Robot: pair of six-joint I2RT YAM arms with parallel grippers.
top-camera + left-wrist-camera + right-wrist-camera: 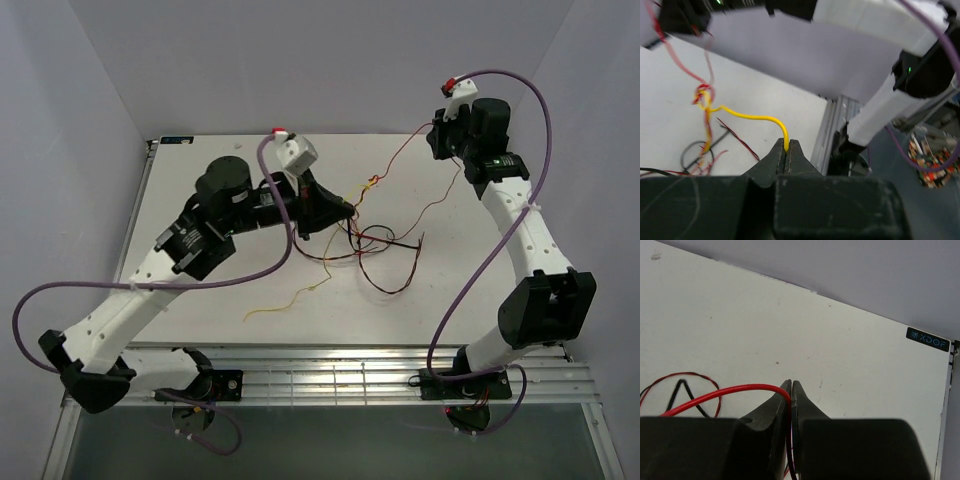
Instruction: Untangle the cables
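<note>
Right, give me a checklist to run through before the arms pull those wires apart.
1. Left gripper shut on the yellow wire: ok, the wire comes out between the closed tips.
2. Right gripper shut on the red wire: ok, the wire runs in between the closed tips.
3. Yellow and red separated: not ok, they meet in a knot held above the table.
4. Black wire clear of the red loops: not ok, they overlap on the table.
5. Which strand to pull to loosen the knot: cannot tell, it is too small and blurred.
</note>
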